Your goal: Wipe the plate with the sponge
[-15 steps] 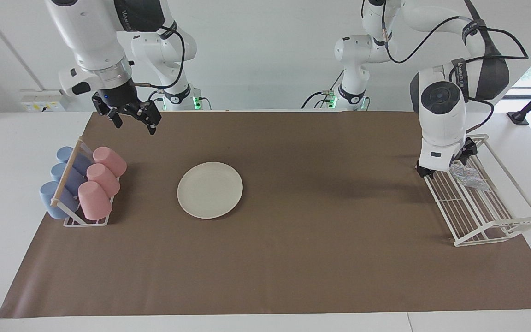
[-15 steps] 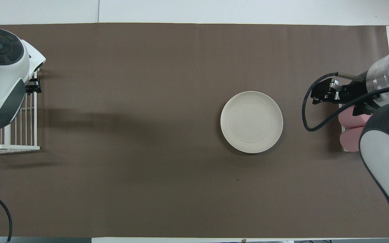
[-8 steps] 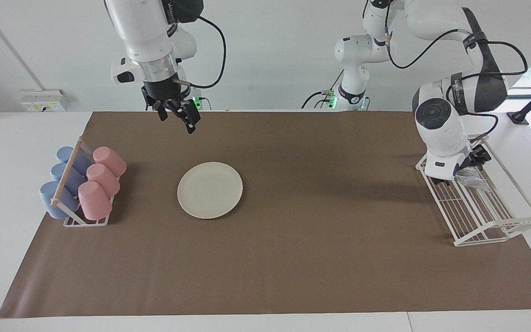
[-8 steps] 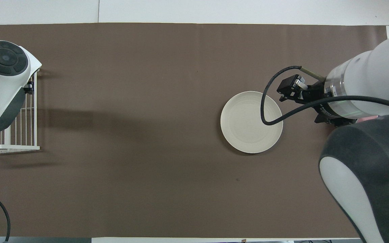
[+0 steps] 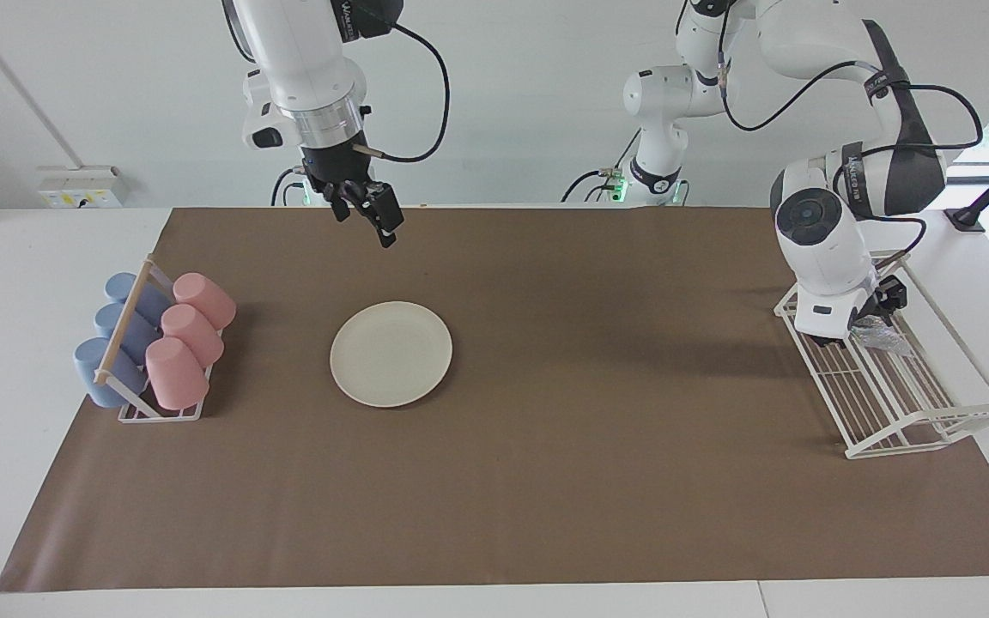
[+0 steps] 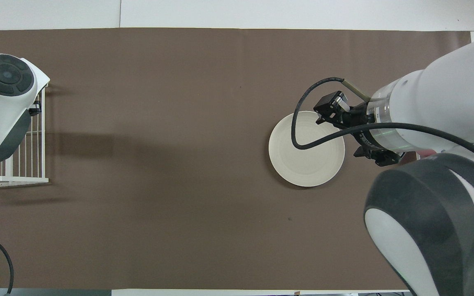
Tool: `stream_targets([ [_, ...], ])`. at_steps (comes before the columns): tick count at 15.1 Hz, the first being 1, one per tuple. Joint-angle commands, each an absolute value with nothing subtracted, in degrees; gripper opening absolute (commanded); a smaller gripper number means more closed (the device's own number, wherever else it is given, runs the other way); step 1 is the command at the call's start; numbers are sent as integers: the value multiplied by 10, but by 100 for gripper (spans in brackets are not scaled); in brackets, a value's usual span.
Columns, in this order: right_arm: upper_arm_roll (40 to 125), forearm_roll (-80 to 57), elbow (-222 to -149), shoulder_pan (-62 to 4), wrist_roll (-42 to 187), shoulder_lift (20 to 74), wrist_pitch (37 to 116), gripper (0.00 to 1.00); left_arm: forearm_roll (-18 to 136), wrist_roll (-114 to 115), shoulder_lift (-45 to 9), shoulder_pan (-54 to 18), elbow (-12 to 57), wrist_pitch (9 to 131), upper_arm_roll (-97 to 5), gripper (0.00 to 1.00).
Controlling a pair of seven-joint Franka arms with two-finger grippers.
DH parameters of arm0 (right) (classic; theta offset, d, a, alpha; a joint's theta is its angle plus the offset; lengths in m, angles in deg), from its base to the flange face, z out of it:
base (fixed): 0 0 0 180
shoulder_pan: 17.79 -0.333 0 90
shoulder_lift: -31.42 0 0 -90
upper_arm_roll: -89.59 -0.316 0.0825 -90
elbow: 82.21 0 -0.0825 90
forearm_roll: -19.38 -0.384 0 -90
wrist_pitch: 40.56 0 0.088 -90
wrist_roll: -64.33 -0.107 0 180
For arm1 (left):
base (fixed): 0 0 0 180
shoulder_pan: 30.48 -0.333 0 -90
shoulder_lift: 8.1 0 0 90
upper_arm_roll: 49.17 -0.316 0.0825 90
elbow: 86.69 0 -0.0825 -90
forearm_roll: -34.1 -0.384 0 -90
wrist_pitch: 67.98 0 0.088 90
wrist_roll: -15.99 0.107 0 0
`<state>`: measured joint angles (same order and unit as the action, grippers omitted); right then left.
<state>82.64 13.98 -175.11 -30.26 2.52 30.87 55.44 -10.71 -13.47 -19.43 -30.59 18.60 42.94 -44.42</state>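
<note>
The small silvery-white wrinkly sponge [image 5: 879,333] lies on the white wire rack [image 5: 907,403] at the left arm's end of the bench, right at the left tool [image 5: 857,319], whose grip I cannot tell. The round cream-white plate [image 5: 391,353] lies flat on the brown mat, well apart from the sponge. The right tool [image 5: 367,216] hangs open and empty over the mat near the plate, its arm reaching down from above.

My left gripper [image 5: 846,330] is down in the white wire rack [image 5: 907,403] at my left arm's end of the table, right at the sponge [image 5: 881,335]; my wrist hides the fingers. My right gripper [image 5: 366,215] hangs open above the brown mat [image 5: 546,481]. The plate [image 5: 391,353] lies bare beside the cup rack [image 5: 151,343].
</note>
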Motion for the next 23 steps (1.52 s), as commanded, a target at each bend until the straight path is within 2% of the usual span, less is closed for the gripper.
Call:
stream_targets([
  [1, 821, 131, -1755, -315, -25, 304, 558, 100, -120, -149, -187, -309, 198, 442, -442, 0],
  [3, 821, 136, -1749, -326, -39, 307, 559, 100, -120, -149, -189, -309, 193, 440, -442, 0],
  [6, 819, 131, -1704, -342, -110, 352, 559, 100, -119, -146, -192, -307, 182, 433, -442, 0],
  [9, 819, 131, -1641, -378, -219, 403, 544, 100, -97, -138, -207, -300, 112, 372, -438, 0],
  [12, 820, 140, -1602, -415, -294, 437, 544, 100, 34, -136, -225, -295, 22, 316, -438, 0],
  [14, 822, 147, -1579, -425, -313, 456, 544, 100, 133, -135, -225, -295, -8, 289, -438, 0],
  [16, 821, 154, -1552, -428, -322, 473, 536, 100, 237, -138, -221, -295, -20, 284, -438, 0],
  [23, 818, 184, -1559, -456, -322, 468, 522, 100, 602, -129, -187, -307, -1, 281, -445, 0],
])
